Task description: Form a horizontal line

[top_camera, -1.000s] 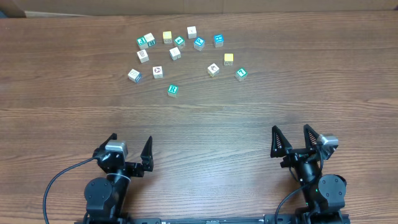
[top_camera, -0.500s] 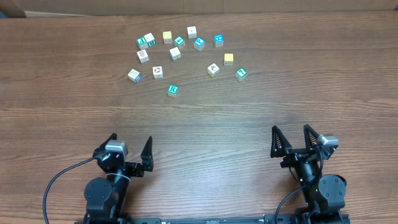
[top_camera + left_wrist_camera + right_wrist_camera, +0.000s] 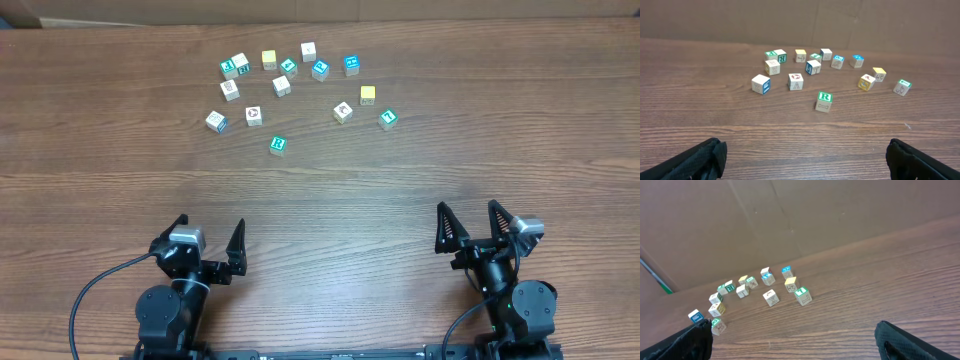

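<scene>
No straight row of cubes shows; the small cubes lie scattered at the far side of the table. The cube with a green R [image 3: 278, 145] [image 3: 824, 101] sits nearest to me, apart from the rest. White-faced picture cubes [image 3: 254, 116] [image 3: 216, 121] [image 3: 343, 112] lie behind it. My left gripper [image 3: 211, 225] [image 3: 802, 150] is open over bare wood near the front edge, far short of the cubes. My right gripper [image 3: 467, 208] [image 3: 792, 327] is open too, with nothing between its fingers.
Teal-faced cubes [image 3: 351, 65] [image 3: 320, 69] [image 3: 388, 119] and yellow cubes [image 3: 269, 59] [image 3: 368, 95] are mixed in with the cluster. A brown cardboard wall [image 3: 790, 220] stands behind the table's far edge.
</scene>
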